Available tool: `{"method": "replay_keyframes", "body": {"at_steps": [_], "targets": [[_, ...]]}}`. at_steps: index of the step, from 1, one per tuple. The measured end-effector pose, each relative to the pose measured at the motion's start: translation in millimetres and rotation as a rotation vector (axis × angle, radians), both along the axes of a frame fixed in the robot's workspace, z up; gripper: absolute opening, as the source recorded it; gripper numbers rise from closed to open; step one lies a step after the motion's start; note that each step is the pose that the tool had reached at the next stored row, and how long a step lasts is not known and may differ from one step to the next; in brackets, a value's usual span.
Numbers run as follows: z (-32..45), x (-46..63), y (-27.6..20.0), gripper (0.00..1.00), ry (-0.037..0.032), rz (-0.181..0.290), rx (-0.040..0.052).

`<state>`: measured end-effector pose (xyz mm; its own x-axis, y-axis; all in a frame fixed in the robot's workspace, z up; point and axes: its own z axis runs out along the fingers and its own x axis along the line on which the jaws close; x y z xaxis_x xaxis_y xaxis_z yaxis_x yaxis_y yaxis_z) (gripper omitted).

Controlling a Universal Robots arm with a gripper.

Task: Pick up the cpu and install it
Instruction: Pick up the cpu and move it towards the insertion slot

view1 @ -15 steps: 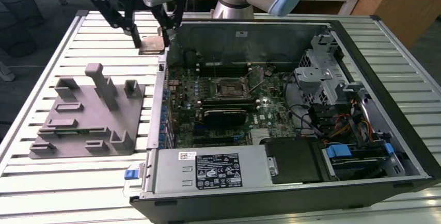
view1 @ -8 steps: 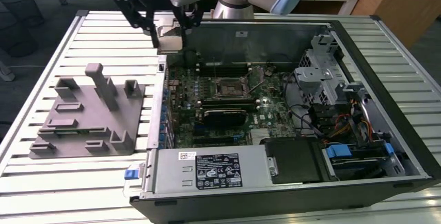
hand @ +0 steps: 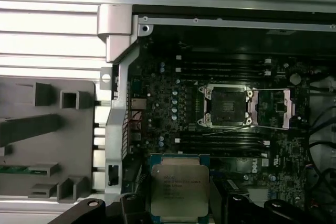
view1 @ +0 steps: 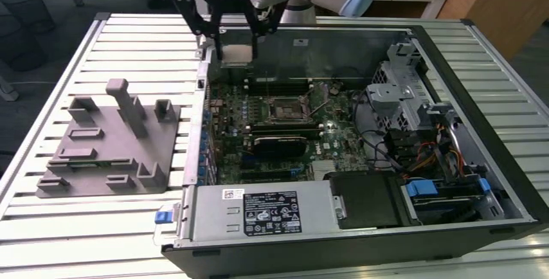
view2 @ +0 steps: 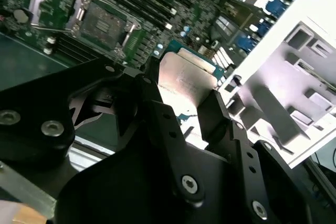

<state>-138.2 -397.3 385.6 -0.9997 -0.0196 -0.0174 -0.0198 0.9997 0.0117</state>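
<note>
- The pincer [view1: 236, 42] hangs from the arm above the open computer case [view1: 480, 131]. It is over the case's far corner on the exterior view's left, close to the far edge of the desk [view1: 51, 227].
- The pincer is closed on the cpu [view1: 236, 53]. In the second wrist view, two black fingers [view2: 170, 129] press against opposite edges of the chip.
- The cpu is held in the air, clear of the motherboard [view1: 257, 131] and just inside the case wall. In the first wrist view its silvery metal top [hand: 180, 190] faces the camera, with a thin blue-green rim around it.
- The socket [hand: 227, 106] sits near the middle of the motherboard, well apart from the cpu. Its hinged load plate [hand: 273, 108] lies folded open beside it.
- The case lies on its side with the open face up. It covers the part of the desk on the exterior view's right, and the power supply [view1: 257, 211] sits at the case's near end.
- The grey fixture block [view1: 112, 144] lies on the desk just beside the case wall, toward the desk's edge on the exterior view's left. It is apart from the pincer.
</note>
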Motion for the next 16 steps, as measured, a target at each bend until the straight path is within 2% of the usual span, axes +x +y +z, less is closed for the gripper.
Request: {"method": "replay_keyframes", "body": {"at_steps": [16], "targets": [[-1.3, 71.4, 0.1, 0.53, 0.0041, 0.000, 0.0001]]}}
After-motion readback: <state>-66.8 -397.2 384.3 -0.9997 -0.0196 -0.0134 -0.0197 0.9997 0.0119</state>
